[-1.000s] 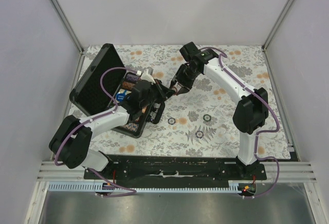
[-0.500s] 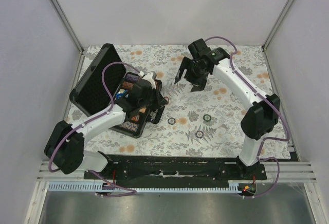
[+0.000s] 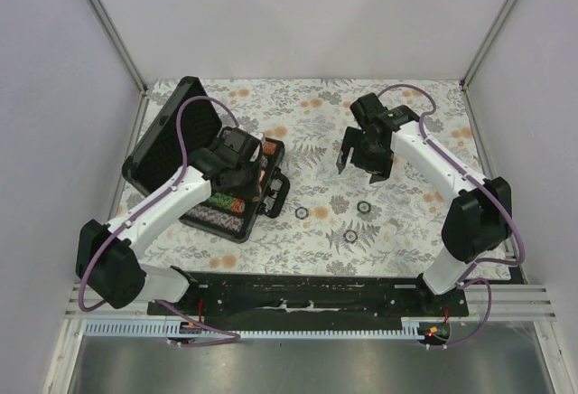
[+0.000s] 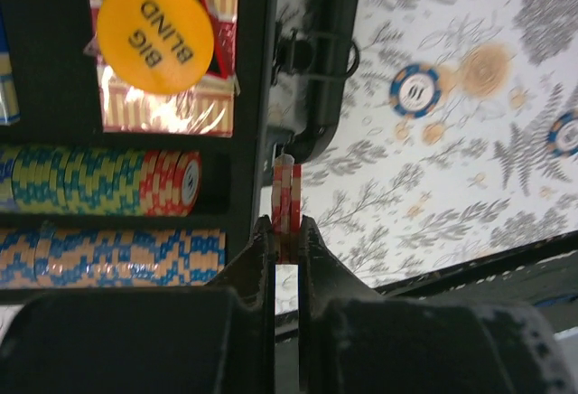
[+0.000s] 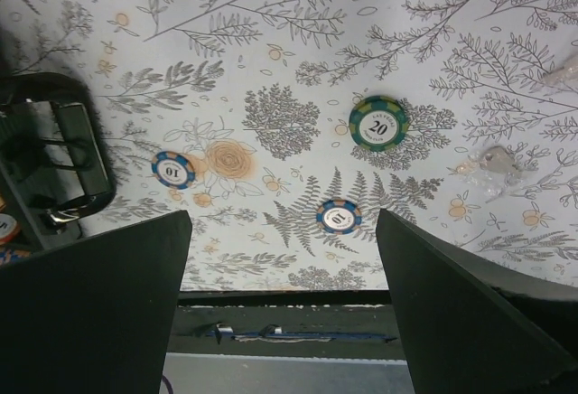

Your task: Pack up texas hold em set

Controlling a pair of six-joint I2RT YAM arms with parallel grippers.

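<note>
At the left of the floral tablecloth (image 3: 415, 186), the black briefcase (image 3: 170, 137) lies open, its lid raised on the left side. We see its tray holding chip rows (image 4: 99, 182) in yellow-green, red and blue-orange. Beside them sits the reddish card deck (image 4: 167, 105) with a yellow BIG BLIND button (image 4: 155, 22) lying on it. The left gripper (image 4: 287, 231) hangs over the tray's front wall beside the handle (image 4: 318, 60), its jaws pinched tight on a red-and-white chip (image 4: 287, 197) held on edge. To the right of the case, three loose chips rest flat on the cloth, apart from one another: a blue 10 chip (image 5: 173, 170) nearest the handle, a second blue 10 chip (image 5: 339, 217), and a green 20 chip (image 5: 379, 123). Farther right, the right gripper (image 5: 284, 222) hovers above them with its jaws spread wide, holding nothing.
</note>
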